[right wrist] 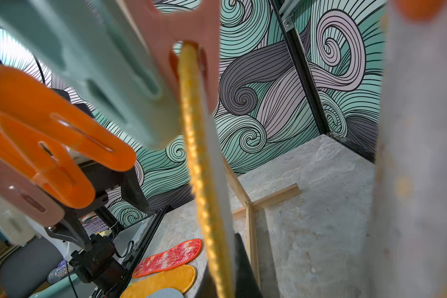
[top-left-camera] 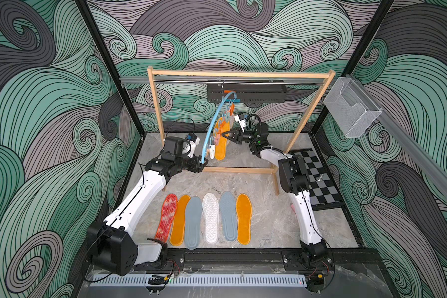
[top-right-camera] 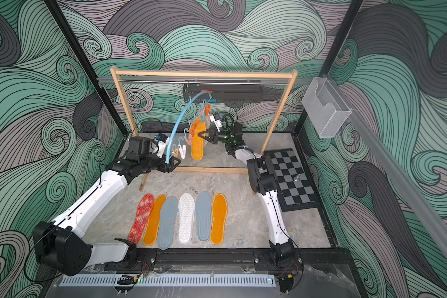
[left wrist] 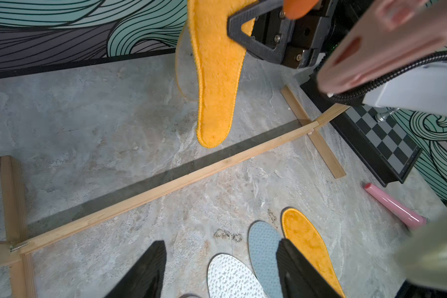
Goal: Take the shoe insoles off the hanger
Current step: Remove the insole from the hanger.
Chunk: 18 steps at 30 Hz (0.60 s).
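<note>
1. Where the table [top-left-camera: 269, 219] ran closest to the arm bases, six insoles lay flat in a side-by-side row: mottled red-white insole [top-left-camera: 168, 216], orange insole [top-left-camera: 180, 222], grey-blue insole [top-left-camera: 193, 222], white dotted insole [top-left-camera: 210, 218], second grey-blue insole [top-left-camera: 227, 215], second orange insole [top-left-camera: 244, 219].
2. Pink stick [left wrist: 395, 206] lay on the table by the right arm, near the checkerboard [top-left-camera: 315, 175].
3. Left gripper [left wrist: 221, 241]: fingers spread, nothing between the tips in the left wrist view. In both top views the low end of the hanger [top-left-camera: 207, 144] sat right at this gripper (touching or not, couldn't tell).
4. A white clip [top-left-camera: 212, 153] dangled near that low end.
5. Right gripper [top-left-camera: 224, 134]: fingers pressed together, pinching the hanging orange insole [top-left-camera: 221, 147] partway down its length.
6. That insole was still held in a pink clip [right wrist: 212, 51] on the hanger, its lower end free above the table.
7. A pale grey insole [right wrist: 418, 154] hung just beside it, blurred in the right wrist view.
8. Furthest back, the hanger's hook sat on the metal rod of the wooden rack [top-left-camera: 240, 74], with the arch turned so one end pointed at the left gripper.
</note>
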Available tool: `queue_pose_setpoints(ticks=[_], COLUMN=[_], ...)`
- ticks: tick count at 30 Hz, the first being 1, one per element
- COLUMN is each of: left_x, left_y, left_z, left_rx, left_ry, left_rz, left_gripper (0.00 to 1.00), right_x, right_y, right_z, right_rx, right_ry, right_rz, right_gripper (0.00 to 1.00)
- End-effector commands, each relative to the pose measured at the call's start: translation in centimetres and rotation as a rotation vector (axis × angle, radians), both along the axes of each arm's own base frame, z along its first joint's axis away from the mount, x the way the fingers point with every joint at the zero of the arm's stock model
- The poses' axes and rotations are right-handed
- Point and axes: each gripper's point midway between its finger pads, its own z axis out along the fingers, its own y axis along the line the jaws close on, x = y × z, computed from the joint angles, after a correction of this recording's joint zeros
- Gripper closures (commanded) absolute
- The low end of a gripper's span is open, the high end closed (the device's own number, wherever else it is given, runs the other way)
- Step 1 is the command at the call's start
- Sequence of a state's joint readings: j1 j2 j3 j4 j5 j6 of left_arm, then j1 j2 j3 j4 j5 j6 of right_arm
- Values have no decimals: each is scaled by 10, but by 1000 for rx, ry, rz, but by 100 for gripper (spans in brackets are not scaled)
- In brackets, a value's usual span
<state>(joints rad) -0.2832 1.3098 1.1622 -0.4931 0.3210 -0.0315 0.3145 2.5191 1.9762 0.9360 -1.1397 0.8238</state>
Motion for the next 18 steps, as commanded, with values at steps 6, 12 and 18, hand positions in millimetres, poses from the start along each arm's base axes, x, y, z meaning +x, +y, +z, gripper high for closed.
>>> queue_pose_setpoints(ticks=[6,12,18], left_x=[17,53,93], left_y=[8,6,-24], left_z=[10,15,64], left_rx=[-10,-6,-124], left_ry=[-76,-48,-223], left_rz=[35,40,-68], left_gripper=[31,34,33], right_x=[-3,-3,-8], right_y=[0,1,-1], right_z=[1,2,2], right_rx=[9,12,7], right_ry=[2,-1,-1], right_rz=[41,45,58], right_gripper=[100,100,100])
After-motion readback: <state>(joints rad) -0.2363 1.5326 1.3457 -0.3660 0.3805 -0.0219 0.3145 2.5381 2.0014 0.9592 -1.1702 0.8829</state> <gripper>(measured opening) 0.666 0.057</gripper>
